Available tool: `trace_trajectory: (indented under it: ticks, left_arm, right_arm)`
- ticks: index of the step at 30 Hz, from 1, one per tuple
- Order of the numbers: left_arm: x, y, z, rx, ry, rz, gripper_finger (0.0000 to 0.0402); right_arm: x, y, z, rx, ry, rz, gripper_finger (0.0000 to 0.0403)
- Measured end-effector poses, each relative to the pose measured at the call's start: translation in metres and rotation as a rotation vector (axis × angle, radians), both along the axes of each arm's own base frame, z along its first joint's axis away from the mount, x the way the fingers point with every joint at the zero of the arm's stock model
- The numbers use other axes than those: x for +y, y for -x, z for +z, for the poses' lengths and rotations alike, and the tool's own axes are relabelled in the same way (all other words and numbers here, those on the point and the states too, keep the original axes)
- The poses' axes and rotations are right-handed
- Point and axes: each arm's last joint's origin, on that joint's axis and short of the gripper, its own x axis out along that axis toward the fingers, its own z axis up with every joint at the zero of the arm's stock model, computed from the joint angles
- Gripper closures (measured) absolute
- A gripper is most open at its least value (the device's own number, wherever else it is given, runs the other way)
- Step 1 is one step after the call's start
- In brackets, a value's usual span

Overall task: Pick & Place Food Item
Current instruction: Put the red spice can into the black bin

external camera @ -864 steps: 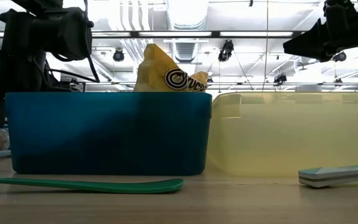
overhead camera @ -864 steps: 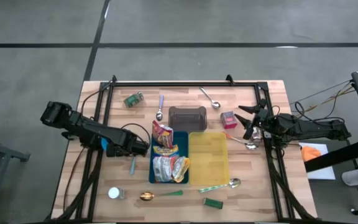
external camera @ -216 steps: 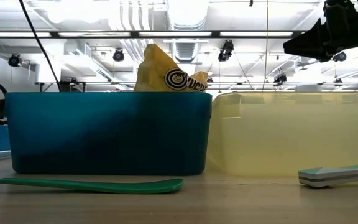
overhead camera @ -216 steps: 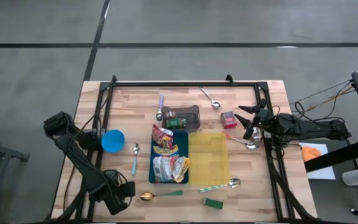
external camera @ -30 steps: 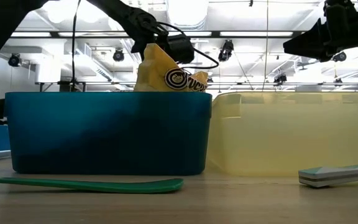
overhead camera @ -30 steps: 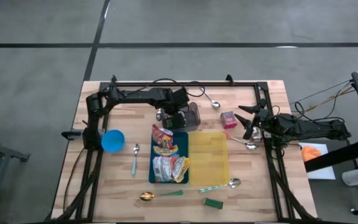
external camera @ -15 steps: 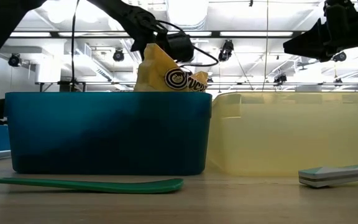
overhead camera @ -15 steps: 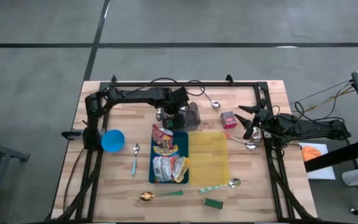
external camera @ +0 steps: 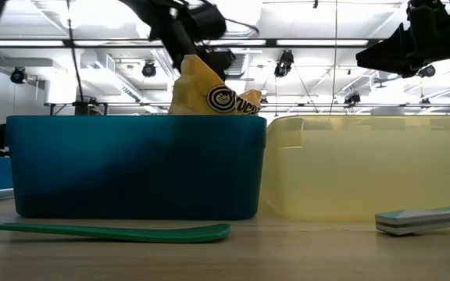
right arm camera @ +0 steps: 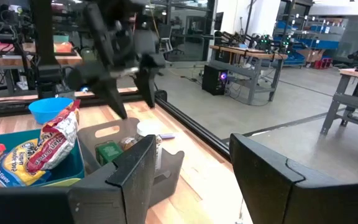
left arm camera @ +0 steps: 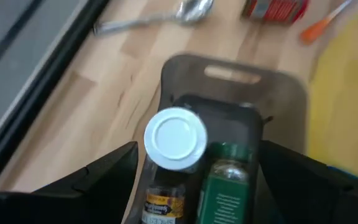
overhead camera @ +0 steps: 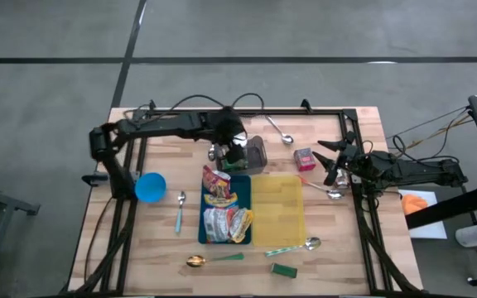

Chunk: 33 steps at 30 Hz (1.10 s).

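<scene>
**Left gripper open above three jars in the dark bin**

The left gripper (overhead camera: 237,147) hangs over the dark translucent plastic bin (overhead camera: 259,151) at the back middle of the table, its two dark fingers (left arm camera: 104,177) spread wide with nothing between them. Directly below it, inside the bin, are three jars side by side and touching or nearly so: a standing glass jar with a white round lid (left arm camera: 174,138) and, lying on their sides, a glass jar with a green lid and green label (left arm camera: 226,180) and one with a yellow label. Seen from the right wrist, the same gripper sits a little above the white lid, clear of it.

Just in front of the dark bin lies the blue rectangular tub (overhead camera: 243,192), filled with crinkled snack bags (overhead camera: 216,184), and beside that the pale yellow translucent tub (overhead camera: 278,209). A small red packet (overhead camera: 304,157) rests near the bin on its right-arm side, and a metal spoon (overhead camera: 280,130) lies behind it. A round blue bowl (overhead camera: 150,186) stands well apart near the left arm's base.

The right gripper (overhead camera: 323,161) waits at the table's right edge, its fingers parted and empty.
</scene>
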Motion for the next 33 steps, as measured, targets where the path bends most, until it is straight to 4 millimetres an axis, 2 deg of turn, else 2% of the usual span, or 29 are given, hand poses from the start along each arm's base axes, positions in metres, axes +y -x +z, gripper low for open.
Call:
trace_trajectory:
  ticks: [10, 20, 26, 33]
  left_arm:
    - [-0.028, 0.074, 0.022, -0.342, -0.117, -0.017, 0.0066]
    - [-0.054, 0.151, 0.007, -0.551, -0.23, -0.044, 0.0066]
    - [-0.065, 0.184, -0.006, -0.614, -0.285, -0.06, 0.0066]
    - [-0.072, 0.205, -0.01, -0.733, -0.338, -0.058, 0.0066]
  right_arm:
    - [0.0, 0.0, 0.0, 0.0, 0.0, 0.0, 0.0203]
    - [0.0, 0.0, 0.0, 0.0, 0.0, 0.0, 0.0203]
    - [0.0, 0.0, 0.0, 0.0, 0.0, 0.0, 0.0203]
    - [0.0, 0.0, 0.0, 0.0, 0.0, 0.0, 0.0203]
